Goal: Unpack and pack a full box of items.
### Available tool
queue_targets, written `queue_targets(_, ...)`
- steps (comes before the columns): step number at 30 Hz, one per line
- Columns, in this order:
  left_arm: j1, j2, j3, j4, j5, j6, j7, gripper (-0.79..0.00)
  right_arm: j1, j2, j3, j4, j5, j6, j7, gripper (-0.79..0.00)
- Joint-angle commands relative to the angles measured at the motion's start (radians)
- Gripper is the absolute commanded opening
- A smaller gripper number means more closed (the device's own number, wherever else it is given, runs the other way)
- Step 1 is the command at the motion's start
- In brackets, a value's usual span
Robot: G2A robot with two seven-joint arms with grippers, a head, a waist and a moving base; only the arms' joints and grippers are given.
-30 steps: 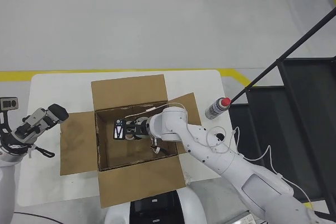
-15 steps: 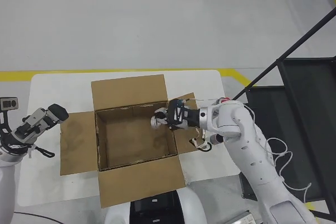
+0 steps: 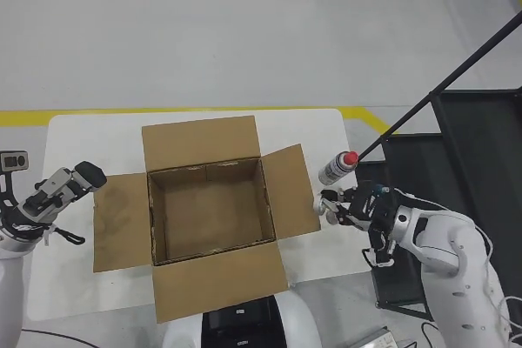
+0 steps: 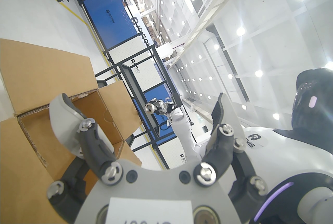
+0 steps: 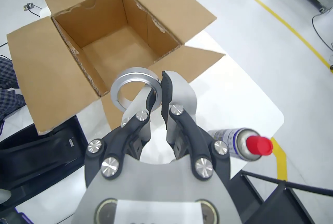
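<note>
Top view: white counter (image 3: 78,261) on a grey floor crossed by a yellow line (image 3: 244,111), carrying an open cardboard box (image 3: 200,139) with its flaps spread. Right gripper (image 3: 335,207): held beyond the box's right flap, over the counter edge, clamped on the wall of a metal ring (image 5: 135,74) outside the box. Spray can (image 3: 337,167): on the counter beside that flap, near the ring. Left gripper (image 4: 140,105): off the box's left flap, fingers spread wide, holding nothing.

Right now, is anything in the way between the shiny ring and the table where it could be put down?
Nothing visible is. The right gripper holds the metal ring above bare white table, beside an open flap of the empty cardboard box. The red-capped spray can sits close by but off to the side.
</note>
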Motion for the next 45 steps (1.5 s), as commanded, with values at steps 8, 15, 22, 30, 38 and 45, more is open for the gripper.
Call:
queue_targets(8, 0.000, 0.000, 0.000, 0.000, 0.000, 0.000, 0.000, 0.000, -0.109, 0.006, 0.045, 0.017, -0.095, 0.073, -0.048, -0.785)
queue_targets(15, 0.000, 0.000, 0.000, 0.000, 0.000, 0.000, 0.000, 0.000, -0.107, 0.014, -0.004, 0.059, -0.203, 0.145, 0.086, -0.785)
queue_targets(22, 0.000, 0.000, 0.000, 0.000, 0.000, 0.000, 0.000, 0.000, -0.054, 0.017, -0.106, 0.118, -0.263, 0.230, 0.247, -0.785)
queue_targets(30, 0.000, 0.000, 0.000, 0.000, 0.000, 0.000, 0.000, 0.000, -0.033, 0.014, -0.193, 0.201, -0.323, 0.366, 0.334, -0.785)
queue_targets(38, 0.000, 0.000, 0.000, 0.000, 0.000, 0.000, 0.000, 0.000, -0.012, 0.011, -0.253, 0.279, -0.389, 0.470, 0.352, -0.785)
queue_targets(45, 0.000, 0.000, 0.000, 0.000, 0.000, 0.000, 0.000, 0.000, 0.034, 0.007, -0.302, 0.360, -0.422, 0.531, 0.302, -0.785)
